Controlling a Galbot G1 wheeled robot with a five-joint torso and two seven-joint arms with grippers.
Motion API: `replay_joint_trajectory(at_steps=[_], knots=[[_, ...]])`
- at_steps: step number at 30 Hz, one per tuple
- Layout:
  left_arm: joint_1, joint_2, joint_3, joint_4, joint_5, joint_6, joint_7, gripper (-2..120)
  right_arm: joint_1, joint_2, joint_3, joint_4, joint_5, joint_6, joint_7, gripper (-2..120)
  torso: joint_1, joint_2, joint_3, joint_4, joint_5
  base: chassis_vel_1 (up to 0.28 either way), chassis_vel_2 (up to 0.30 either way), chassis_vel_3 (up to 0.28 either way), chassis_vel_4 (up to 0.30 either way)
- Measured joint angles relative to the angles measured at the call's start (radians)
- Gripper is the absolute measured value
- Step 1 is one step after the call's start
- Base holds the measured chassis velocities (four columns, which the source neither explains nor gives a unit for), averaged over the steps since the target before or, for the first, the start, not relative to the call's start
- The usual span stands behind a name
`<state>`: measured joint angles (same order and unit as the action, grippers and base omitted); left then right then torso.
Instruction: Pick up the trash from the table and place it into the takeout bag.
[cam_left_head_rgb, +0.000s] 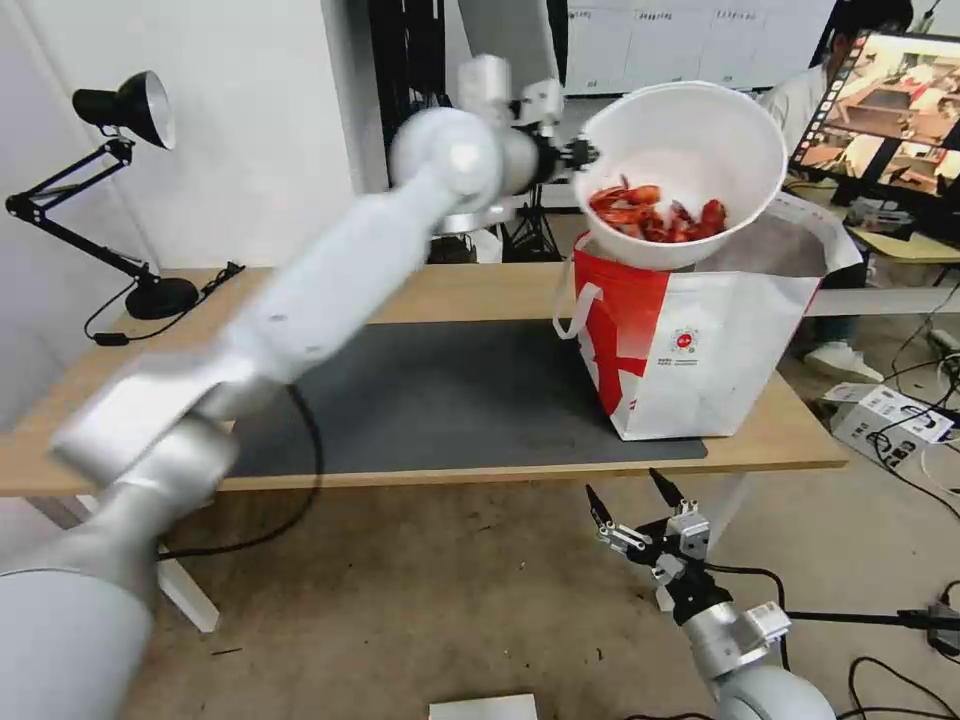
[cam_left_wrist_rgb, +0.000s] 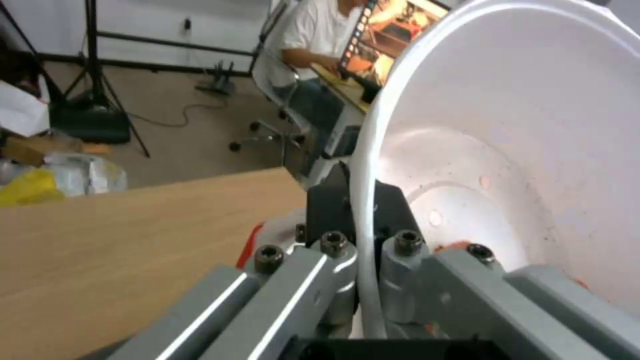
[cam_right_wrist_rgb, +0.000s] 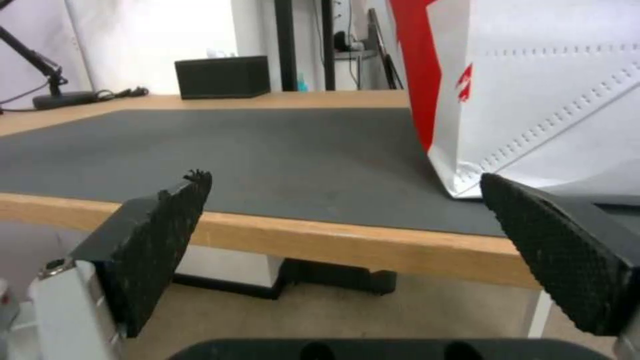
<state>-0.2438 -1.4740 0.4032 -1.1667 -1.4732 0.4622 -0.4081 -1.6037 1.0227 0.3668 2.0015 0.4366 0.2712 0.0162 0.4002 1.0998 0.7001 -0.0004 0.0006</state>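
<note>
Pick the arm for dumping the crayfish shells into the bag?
Left. Its claw already pinches the bowl rim, holding it tilted right above the takeout bag opening. The right claw is open, low, in front of the table edge.

The head view looks forward and down from above onto the whole desk (cam_left_head_rgb: 480, 290), with the takeout bag (cam_left_head_rgb: 700, 340) at its right end. The left wrist view sits very close behind the left claw (cam_left_wrist_rgb: 363, 235), raised above the desk, facing along the white bowl (cam_left_wrist_rgb: 533, 125) toward the room beyond. The right wrist view looks from in front of the desk's near edge, almost level across the dark mat (cam_right_wrist_rgb: 267, 145) between the right claw (cam_right_wrist_rgb: 347, 235) pads. Every view shares the desk.
</note>
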Motion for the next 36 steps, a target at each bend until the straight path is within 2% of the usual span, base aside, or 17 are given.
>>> replay_joint_trajectory(at_steps=[1,4,5,8,13,16,20,28,36], knots=[[0.0,0.0,0.0,0.0,0.0,0.0,0.0,0,0.0,0.0,0.0,0.0,0.0,0.0,0.0,100,0.0,0.0,0.0,0.0,0.0,0.0,0.0,0.0,0.0],[0.004,-0.079,0.002,0.092,0.105,-0.078,-0.004,0,0.0,0.0,0.0,0.0,0.0,0.0,0.0,100,0.0,0.0,0.0,-0.0002,0.0,0.0,0.0,0.0,0.0],[0.004,-0.079,0.002,0.092,0.105,-0.078,-0.004,0,0.0,0.0,0.0,0.0,0.0,0.0,0.0,100,0.0,0.0,0.0,-0.0002,0.0,0.0,0.0,0.0,0.0],[0.03,-0.102,0.012,0.124,0.229,-0.142,-0.014,0,0.0,0.0,0.0,0.0,0.0,0.0,0.0,100,0.0,0.0,0.0,0.0006,-0.0005,0.0,0.0,0.0,0.0],[0.059,-0.094,0.036,0.121,0.322,-0.178,-0.009,0,0.0,0.0,0.0,0.0,0.0,0.0,0.0,100,0.0,0.0,0.0,0.0007,-0.0005,0.0,0.0,0.0,0.0],[0.092,-0.069,0.069,0.079,0.379,-0.192,-0.003,0,0.0,0.0,0.0,0.0,0.0,0.0,0.0,100,0.0,0.0,0.0,0.0004,-0.0006,0.0,0.0,0.0,0.0],[0.11,-0.04,0.096,0.036,0.389,-0.191,0.018,0,0.0,0.0,0.0,0.0,0.0,0.0,0.0,100,0.0,0.0,0.0,0.0005,-0.0007,0.0,0.0,0.0,0.0],[0.11,-0.025,0.12,0.018,0.373,-0.169,0.048,0,0.0,0.0,0.0,0.0,0.0,0.0,0.0,100,0.0,0.0,0.0,0.0004,-0.0007,0.0,0.0,0.0,0.0],[0.1,-0.024,0.123,0.016,0.314,-0.069,0.085,0,0.0,0.0,0.0,0.0,0.0,0.0,0.0,100,0.0,0.0,0.0,0.0004,-0.0007,0.0,0.0,0.0,0.0]])
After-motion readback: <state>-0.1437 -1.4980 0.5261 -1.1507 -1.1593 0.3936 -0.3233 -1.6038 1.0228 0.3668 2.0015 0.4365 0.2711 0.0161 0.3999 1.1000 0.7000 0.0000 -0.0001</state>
